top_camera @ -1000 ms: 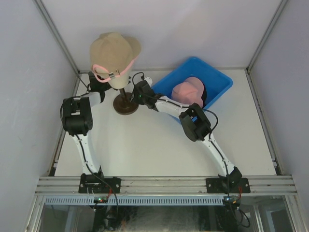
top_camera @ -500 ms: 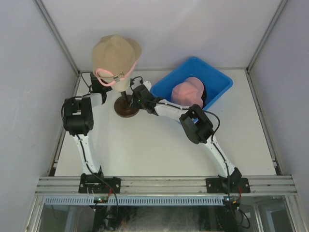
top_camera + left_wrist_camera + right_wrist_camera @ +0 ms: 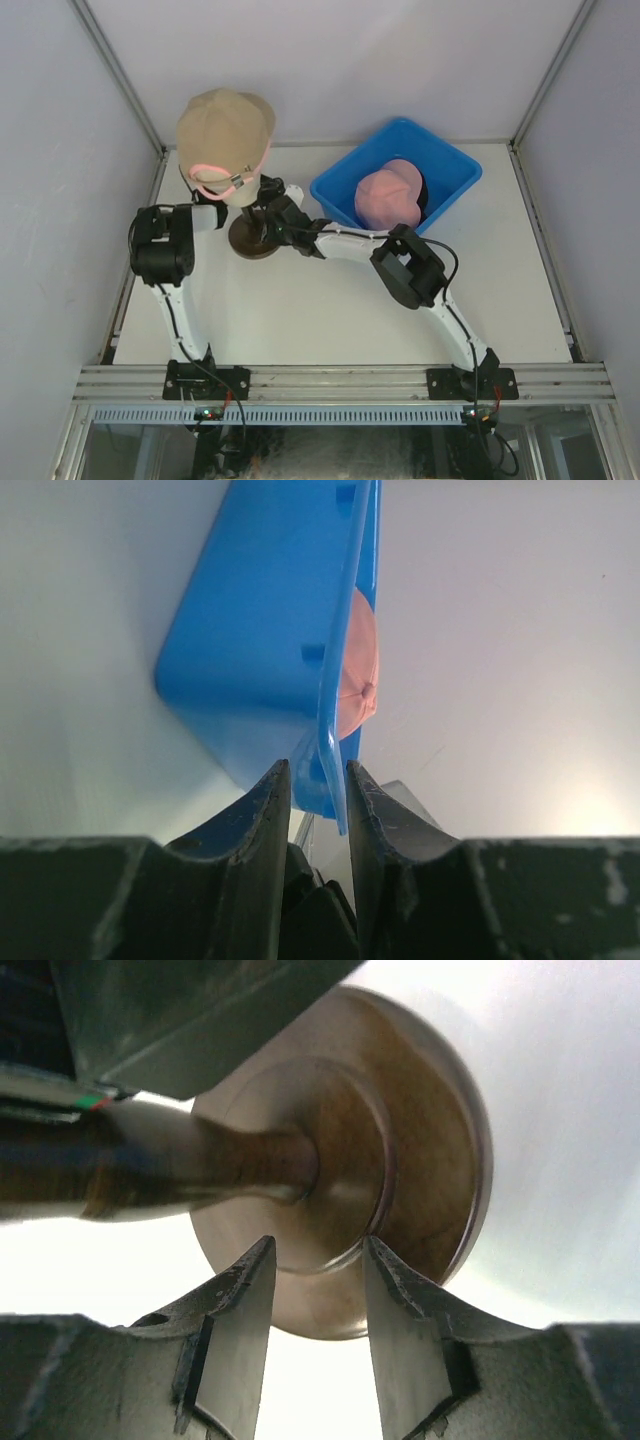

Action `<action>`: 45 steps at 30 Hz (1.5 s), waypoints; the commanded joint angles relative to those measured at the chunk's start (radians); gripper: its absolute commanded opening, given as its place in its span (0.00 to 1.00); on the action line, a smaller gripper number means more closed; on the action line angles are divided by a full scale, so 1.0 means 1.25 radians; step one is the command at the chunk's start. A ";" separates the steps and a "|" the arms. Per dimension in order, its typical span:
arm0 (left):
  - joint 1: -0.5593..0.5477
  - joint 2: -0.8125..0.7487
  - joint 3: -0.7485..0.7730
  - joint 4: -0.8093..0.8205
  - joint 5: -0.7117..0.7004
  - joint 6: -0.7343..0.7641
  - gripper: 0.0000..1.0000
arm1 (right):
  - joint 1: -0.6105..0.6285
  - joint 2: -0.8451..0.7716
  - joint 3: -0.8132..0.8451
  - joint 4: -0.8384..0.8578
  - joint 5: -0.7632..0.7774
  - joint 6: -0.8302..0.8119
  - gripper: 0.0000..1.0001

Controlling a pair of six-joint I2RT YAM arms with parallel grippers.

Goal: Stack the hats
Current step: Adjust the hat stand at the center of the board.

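A tan hat (image 3: pixel 225 125) sits on top of a pink hat (image 3: pixel 213 170) on the mannequin head, whose pole (image 3: pixel 200 1170) rises from a round brown base (image 3: pixel 250 240). Another pink hat (image 3: pixel 388 195) lies in the blue bin (image 3: pixel 345 180) with a black hat (image 3: pixel 427 195) behind it. My right gripper (image 3: pixel 268 207) is low beside the pole, jaws apart. In the right wrist view, the right gripper (image 3: pixel 317 1240) has its tips at the base (image 3: pixel 420 1160) and nothing between them. My left gripper (image 3: pixel 222 213) is under the head. In the left wrist view, the left gripper (image 3: pixel 318 765) is narrowly open and empty.
The blue bin (image 3: pixel 260 630) stands at the back right of the white table (image 3: pixel 330 310), with its pink hat (image 3: pixel 357 665) showing over the rim. Metal frame posts and pale walls close in the table on three sides.
The mannequin stand with its two hats has shifted left and toward me. The right arm came toward me after it. The left jaws narrowed slightly.
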 commanded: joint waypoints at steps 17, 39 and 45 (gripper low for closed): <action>0.151 -0.141 -0.329 0.434 -0.227 -0.278 0.38 | 0.051 -0.264 -0.275 0.113 0.055 -0.029 0.41; 0.221 -0.423 -0.770 0.286 -0.604 -0.160 0.38 | -0.070 -0.042 0.085 -0.008 -0.117 -0.055 0.43; 0.219 -0.489 -0.773 0.146 -0.634 -0.113 0.38 | -0.076 0.019 0.171 -0.032 -0.172 -0.033 0.43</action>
